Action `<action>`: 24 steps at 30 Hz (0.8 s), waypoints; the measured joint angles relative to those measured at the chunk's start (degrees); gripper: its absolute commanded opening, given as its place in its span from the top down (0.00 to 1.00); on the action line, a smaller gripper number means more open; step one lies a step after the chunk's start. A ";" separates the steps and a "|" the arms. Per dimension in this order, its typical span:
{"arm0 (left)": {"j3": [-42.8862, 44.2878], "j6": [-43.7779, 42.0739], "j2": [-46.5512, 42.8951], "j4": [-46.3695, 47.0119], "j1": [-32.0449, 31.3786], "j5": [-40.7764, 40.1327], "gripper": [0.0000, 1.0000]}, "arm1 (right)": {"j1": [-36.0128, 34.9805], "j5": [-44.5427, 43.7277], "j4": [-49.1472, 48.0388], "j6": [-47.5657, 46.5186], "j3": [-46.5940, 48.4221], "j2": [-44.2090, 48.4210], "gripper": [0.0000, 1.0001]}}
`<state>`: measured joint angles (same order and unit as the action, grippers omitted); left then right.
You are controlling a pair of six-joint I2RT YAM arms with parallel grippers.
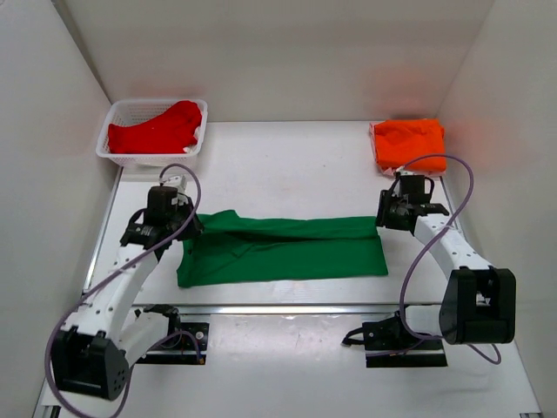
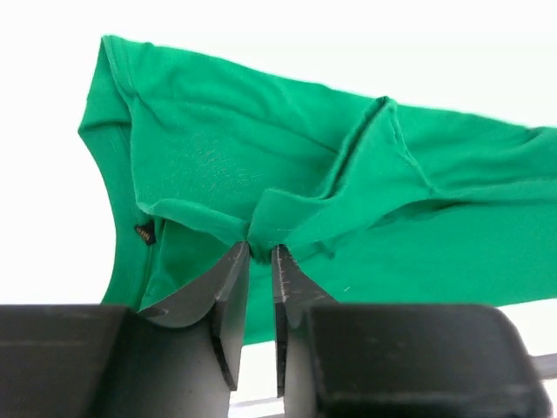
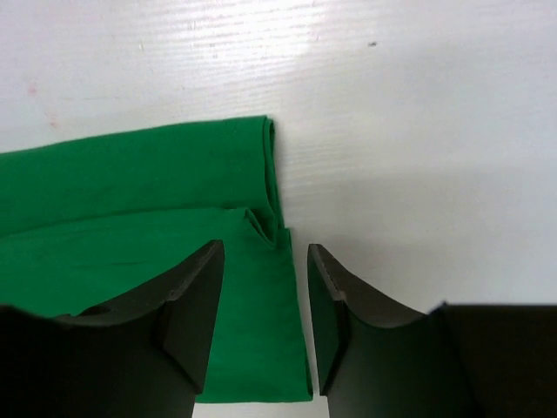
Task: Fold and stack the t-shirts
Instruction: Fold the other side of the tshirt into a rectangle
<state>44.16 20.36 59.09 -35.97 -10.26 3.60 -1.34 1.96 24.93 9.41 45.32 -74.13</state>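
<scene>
left pincer [image 2: 261, 254] is nipped on a raised fold of the green t-shirt [image 1: 287, 250], lying half-folded mid bench [image 1: 287, 165]; right pincer [image 3: 265, 252] gapes over its right end. limp, light cloth, likely to sag: pinch corners or folded edges.

Looks like a robotics lab test cell: bare white worktop [image 1: 291, 170] boxed in by plain white panels [image 1: 278, 61] on three sides, left arm [image 1: 126, 274] and right arm [image 1: 439, 239] bolted to black base plates [image 1: 418, 355] at its near edge, lilac cables [image 1: 473, 187] looping loose.
</scene>
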 measured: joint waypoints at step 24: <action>-1.29 4.33 14.69 10.01 1.42 -1.77 0.53 | -4.59 0.61 -3.48 -0.83 6.40 -12.50 0.63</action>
<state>42.87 24.69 73.78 -25.96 -8.84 1.83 -5.93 2.57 21.45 8.58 51.72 -86.63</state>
